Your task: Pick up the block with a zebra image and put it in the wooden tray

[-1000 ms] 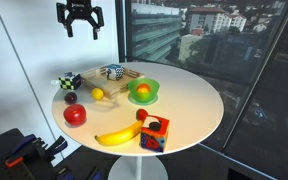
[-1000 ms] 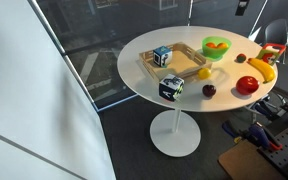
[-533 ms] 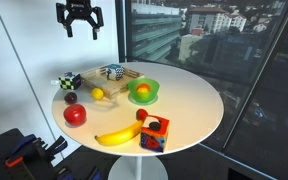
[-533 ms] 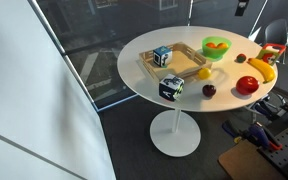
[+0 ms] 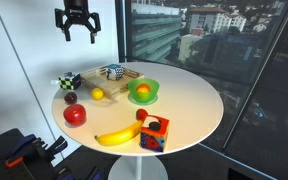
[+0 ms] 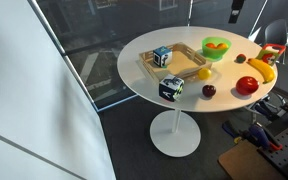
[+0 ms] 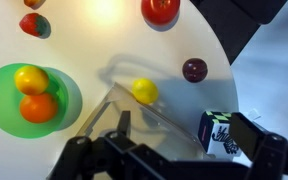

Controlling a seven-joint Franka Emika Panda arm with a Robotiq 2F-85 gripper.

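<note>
The block with a zebra image (image 5: pixel 68 82) sits near the table edge, beside the wooden tray (image 5: pixel 127 72). It also shows in an exterior view (image 6: pixel 171 88) and in the wrist view (image 7: pixel 220 132). The tray (image 6: pixel 187 62) holds a black-and-white object with blue patches (image 6: pixel 161 57). My gripper (image 5: pixel 77 22) hangs open and empty, high above the table over the tray side. In the wrist view my gripper (image 7: pixel 187 142) spans the tray's (image 7: pixel 104 95) corner, with the zebra block next to one finger.
A green bowl (image 5: pixel 142 92) holds oranges. A lemon (image 5: pixel 97 94), a plum (image 5: pixel 71 97), a red apple (image 5: pixel 75 115), a banana (image 5: pixel 119 136) and a red and blue cube (image 5: pixel 154 133) lie on the round white table (image 5: pixel 189 100). A window stands behind.
My gripper has shifted very slightly sideways, still high and open. Nothing on the table has moved.
</note>
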